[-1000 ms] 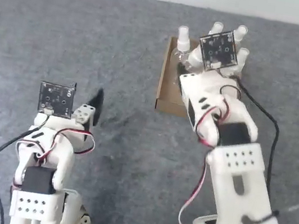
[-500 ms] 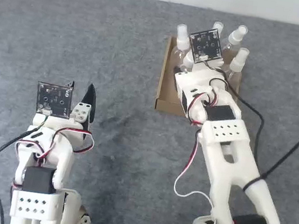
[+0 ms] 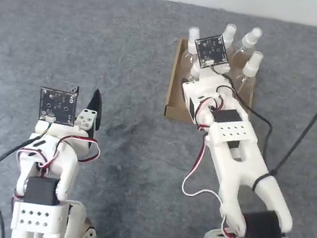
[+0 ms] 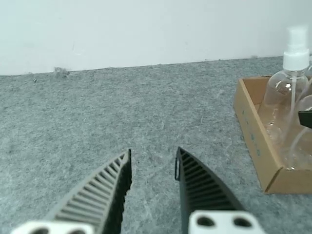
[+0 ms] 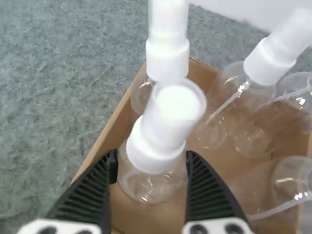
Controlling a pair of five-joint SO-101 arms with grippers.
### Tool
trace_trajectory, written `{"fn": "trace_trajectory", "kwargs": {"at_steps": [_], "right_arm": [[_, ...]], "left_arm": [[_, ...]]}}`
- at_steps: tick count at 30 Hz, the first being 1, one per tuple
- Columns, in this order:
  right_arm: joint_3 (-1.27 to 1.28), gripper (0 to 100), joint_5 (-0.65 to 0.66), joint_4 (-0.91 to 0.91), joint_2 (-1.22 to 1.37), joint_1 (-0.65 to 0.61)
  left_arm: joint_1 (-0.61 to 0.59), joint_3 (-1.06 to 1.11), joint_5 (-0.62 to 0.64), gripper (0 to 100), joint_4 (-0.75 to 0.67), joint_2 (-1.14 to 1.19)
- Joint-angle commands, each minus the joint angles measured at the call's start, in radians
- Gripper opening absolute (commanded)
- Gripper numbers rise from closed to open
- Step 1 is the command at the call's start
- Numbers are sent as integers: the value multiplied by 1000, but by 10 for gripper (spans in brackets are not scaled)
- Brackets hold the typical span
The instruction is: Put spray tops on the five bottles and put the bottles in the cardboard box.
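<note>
One bottle (image 5: 153,187) upright, slightly tilted, inside box (image 5: 105,141) against its wall, clamped by right gripper (image 5: 151,156). Probable exit: straight up along the bottle's axis. Left gripper (image 4: 153,153) narrow-open, empty, well apart from box.

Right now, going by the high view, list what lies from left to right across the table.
left gripper → cardboard box → black cable

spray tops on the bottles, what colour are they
The spray tops are white, clearest in the right wrist view.
</note>
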Motion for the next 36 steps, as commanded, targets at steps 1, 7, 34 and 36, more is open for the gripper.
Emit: {"fn": "trace_trajectory", "kwargs": {"at_steps": [1, 7, 34, 36], "right_arm": [[-6, 11, 11, -24, 10, 7], [-6, 142, 11, -16, 10, 7], [-25, 246, 20, -7, -240, -16], [-32, 243, 21, 59, -318, -16]], "left_arm": [[-3, -2, 6, 130, -28, -18], [-3, -2, 6, 130, -28, -18], [-3, -2, 6, 130, -28, -15], [-3, -2, 6, 130, -28, -18]]}}
